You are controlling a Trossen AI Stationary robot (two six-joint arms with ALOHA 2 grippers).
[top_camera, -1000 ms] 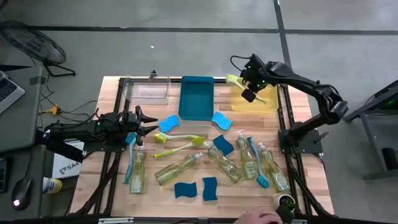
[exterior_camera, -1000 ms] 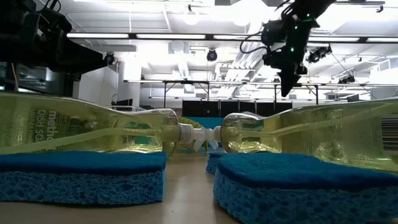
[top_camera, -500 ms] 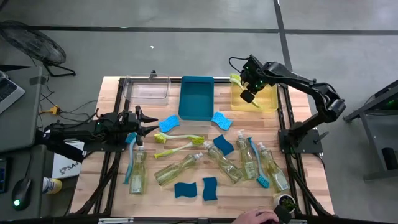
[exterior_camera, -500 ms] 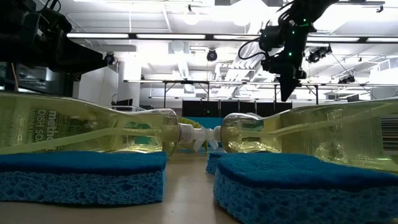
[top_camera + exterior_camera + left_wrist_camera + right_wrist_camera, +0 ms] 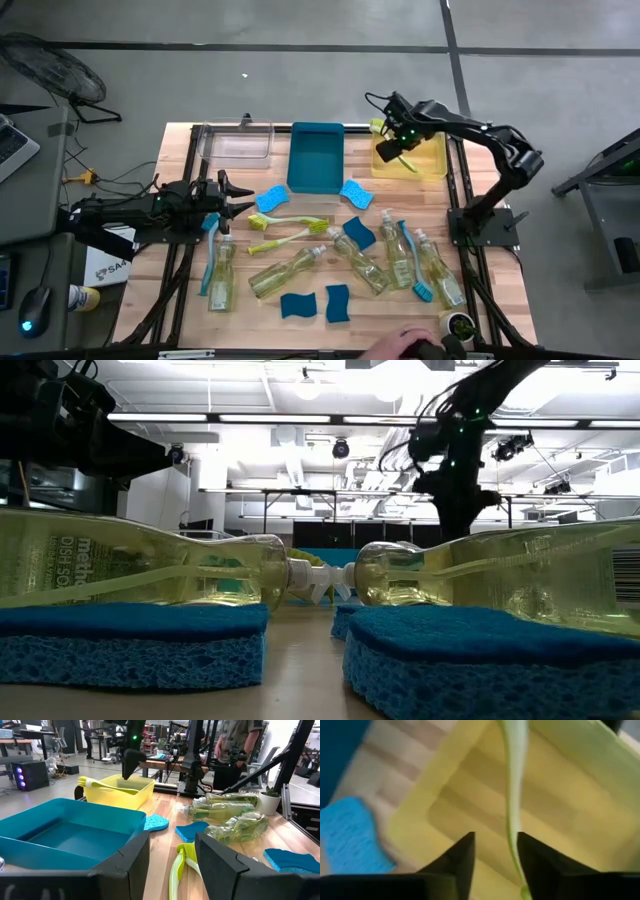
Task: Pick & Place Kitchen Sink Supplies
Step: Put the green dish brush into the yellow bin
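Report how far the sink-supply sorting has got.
Done: one lime-green brush lies in the yellow bin, its head over the rim. In hand: nothing; the right tool hangs open over that brush, and the left tool waits open at the table's left side. Left: soap bottles, sponges and other brushes lie on the table; the teal bin and clear bin look empty.

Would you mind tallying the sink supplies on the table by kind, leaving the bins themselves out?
Soap bottles: 5
Blue sponges: 5
Dish brushes: 5 (3 lime-green, 2 blue; one lime-green lies in the yellow bin)
Total: 15
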